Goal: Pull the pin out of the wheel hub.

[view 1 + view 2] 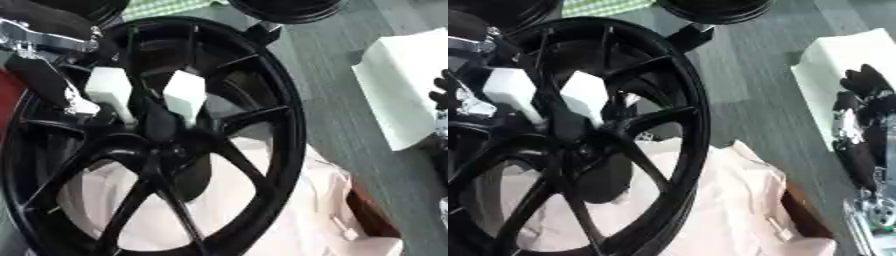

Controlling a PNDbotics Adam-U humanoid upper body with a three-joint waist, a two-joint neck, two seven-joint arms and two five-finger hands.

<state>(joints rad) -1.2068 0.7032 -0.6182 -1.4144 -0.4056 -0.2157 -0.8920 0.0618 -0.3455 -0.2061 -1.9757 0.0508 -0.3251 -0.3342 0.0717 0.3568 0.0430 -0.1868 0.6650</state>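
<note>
In the left eye view, a big black wheel (157, 145) with thin spokes fills most of the picture and lies on pale pink cloth (297, 210). The left hand (52, 85) comes from the upper left to the spokes near the hub (162, 142). Two white blocks (184, 95) stand between the spokes just beside it. I cannot tell how its fingers are placed, and I cannot make out the pin.

In the right eye view, the right hand (864, 100) rests at the right edge, fingers up and relaxed, against a white box (833, 65) on the grey floor (745, 75).
</note>
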